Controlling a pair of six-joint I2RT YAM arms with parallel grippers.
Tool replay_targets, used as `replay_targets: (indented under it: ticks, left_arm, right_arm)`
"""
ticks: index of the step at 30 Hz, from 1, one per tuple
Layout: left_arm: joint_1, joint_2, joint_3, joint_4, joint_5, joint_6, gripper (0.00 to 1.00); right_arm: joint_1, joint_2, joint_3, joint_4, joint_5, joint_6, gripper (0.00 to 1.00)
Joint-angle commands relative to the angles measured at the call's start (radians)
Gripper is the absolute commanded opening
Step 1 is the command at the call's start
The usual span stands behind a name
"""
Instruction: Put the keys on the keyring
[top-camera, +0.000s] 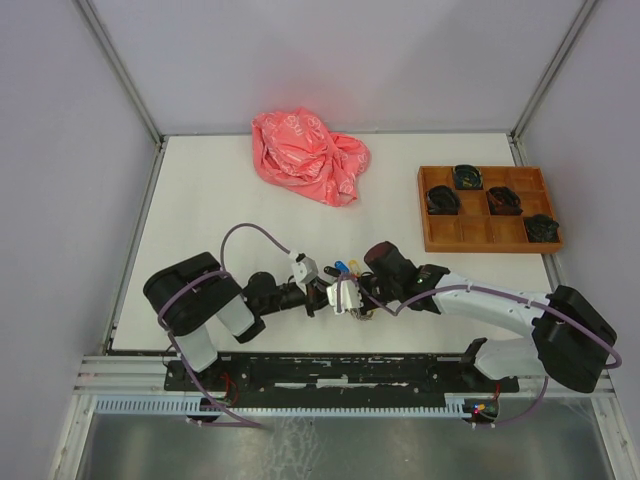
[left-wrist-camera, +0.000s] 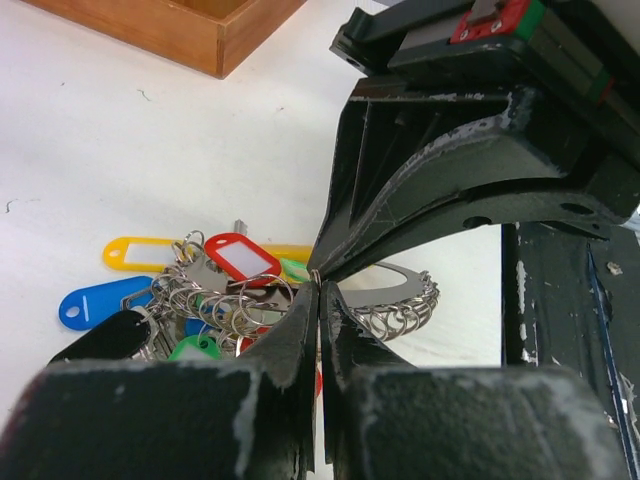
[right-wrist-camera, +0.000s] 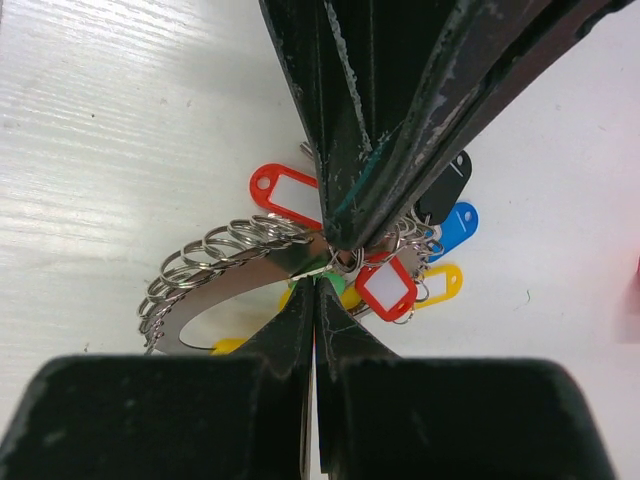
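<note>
Threading looks like the step in hand. The left tool (left-wrist-camera: 318, 300) and right tool (right-wrist-camera: 315, 292) are both pinched shut, tip to tip, right at the big silver metal keyring (left-wrist-camera: 405, 300) with little wire loops. Small silver keys (left-wrist-camera: 240, 258) with red and green oval tags lie heaped on the white bench (left-wrist-camera: 120, 150), near the middle of the frame. Next, I think one loop needs holding steady while a key slides on. What the tips pinch is hidden.

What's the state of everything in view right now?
left gripper: shut
right gripper: shut
keyring: at both grippers' tips
tagged keys: heaped on table
tray: four compartments filled
pink cloth: crumpled
</note>
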Motion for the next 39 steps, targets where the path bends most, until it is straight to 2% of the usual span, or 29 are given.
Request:
replay_targets:
  ticks: [1, 10, 11, 14, 16, 23, 32, 39]
  left_arm:
    - [-0.006, -0.029, 0.033, 0.202, -0.019, -0.057, 0.03]
    - [-0.026, 0.019, 0.021, 0.201, -0.026, -0.033, 0.03]
    - [-0.027, 0.023, 0.013, 0.203, -0.029, -0.022, 0.04]
    - [-0.026, 0.026, -0.007, 0.202, -0.036, 0.0, 0.2]
    - [-0.026, 0.029, -0.013, 0.202, -0.028, 0.011, 0.26]
    - [-0.024, 0.062, -0.007, 0.202, 0.021, 0.037, 0.33]
    - [-0.025, 0.108, 0.007, 0.199, 0.055, 0.037, 0.35]
    - [-0.025, 0.153, 0.045, 0.195, 0.117, 0.114, 0.34]
  right_arm:
    - [0.0, 0.007, 0.018, 0.038, -0.058, 0.019, 0.01]
    - [0.0, 0.014, -0.005, 0.142, -0.047, 0.042, 0.01]
    - [0.0, 0.004, -0.005, 0.141, -0.035, 0.038, 0.01]
    - [0.001, -0.018, 0.001, 0.105, -0.01, 0.014, 0.01]
    - [0.0, -0.023, 0.012, 0.072, -0.011, -0.004, 0.01]
    - [0.001, -0.015, 0.03, 0.022, -0.03, -0.034, 0.01]
    - [0.001, 0.007, 0.043, -0.002, -0.048, -0.051, 0.01]
    - [0.001, 0.019, 0.057, -0.018, -0.058, -0.065, 0.01]
